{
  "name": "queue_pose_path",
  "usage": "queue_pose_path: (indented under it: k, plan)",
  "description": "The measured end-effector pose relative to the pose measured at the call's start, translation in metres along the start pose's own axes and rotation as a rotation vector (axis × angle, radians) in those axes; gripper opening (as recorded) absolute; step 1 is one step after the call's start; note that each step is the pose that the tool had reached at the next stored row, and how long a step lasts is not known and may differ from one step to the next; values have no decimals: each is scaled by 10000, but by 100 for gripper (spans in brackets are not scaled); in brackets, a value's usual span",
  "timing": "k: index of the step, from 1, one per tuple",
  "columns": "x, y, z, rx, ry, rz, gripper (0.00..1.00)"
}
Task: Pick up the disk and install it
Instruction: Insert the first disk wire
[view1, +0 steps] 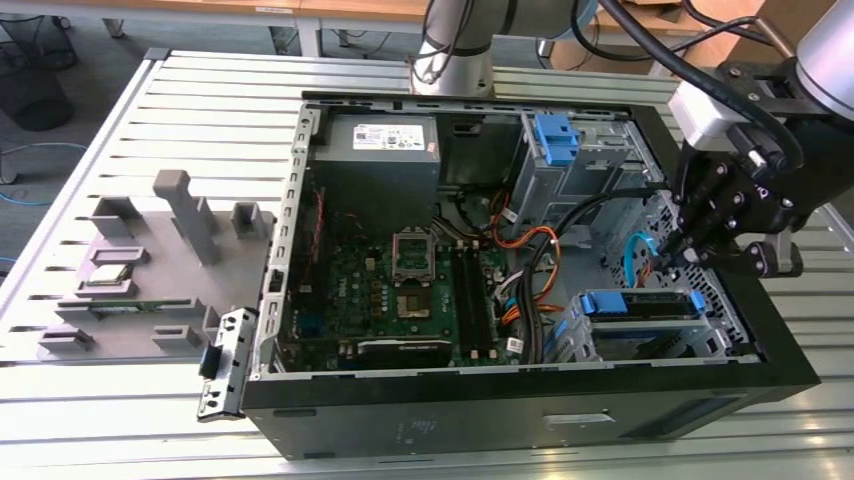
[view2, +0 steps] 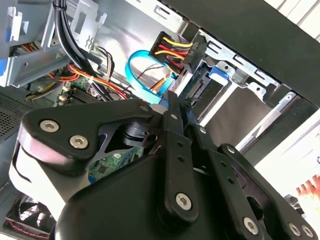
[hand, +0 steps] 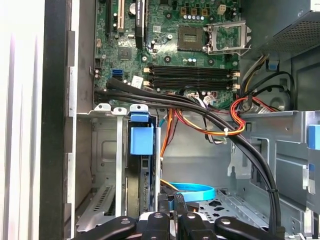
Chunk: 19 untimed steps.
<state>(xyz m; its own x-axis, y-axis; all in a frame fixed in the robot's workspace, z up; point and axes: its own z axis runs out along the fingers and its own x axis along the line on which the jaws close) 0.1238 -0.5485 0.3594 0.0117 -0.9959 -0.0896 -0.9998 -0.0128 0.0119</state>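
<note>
The disk sits in the drive cage at the case's front corner, on the exterior view's right, with its blue bracket rail on top. In the first wrist view the disk stands on edge in the cage under its blue tab. My gripper hangs just behind the cage, among the cables. Its fingers are together in both wrist views, with a blue cable pinched between them. In the second wrist view the gripper points at the disk's rear end, where a black connector with yellow, red and black wires sits. The gripper is holding the looped blue data cable.
The open computer case lies on a slatted table. A grey power-supply box sits at the back, with the motherboard in the middle. A second blue bracket is in the upper bay. Thick black cables cross the case. Grey fixtures stand at the exterior view's left.
</note>
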Motion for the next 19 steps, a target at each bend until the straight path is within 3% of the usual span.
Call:
queue_pose_path:
  k: [8,12,19]
  plan:
    - [39,54,28,383,7,-121,16]
    - [64,120,33,554,9,-139,16]
    - [100,178,65,930,15,-196,16]
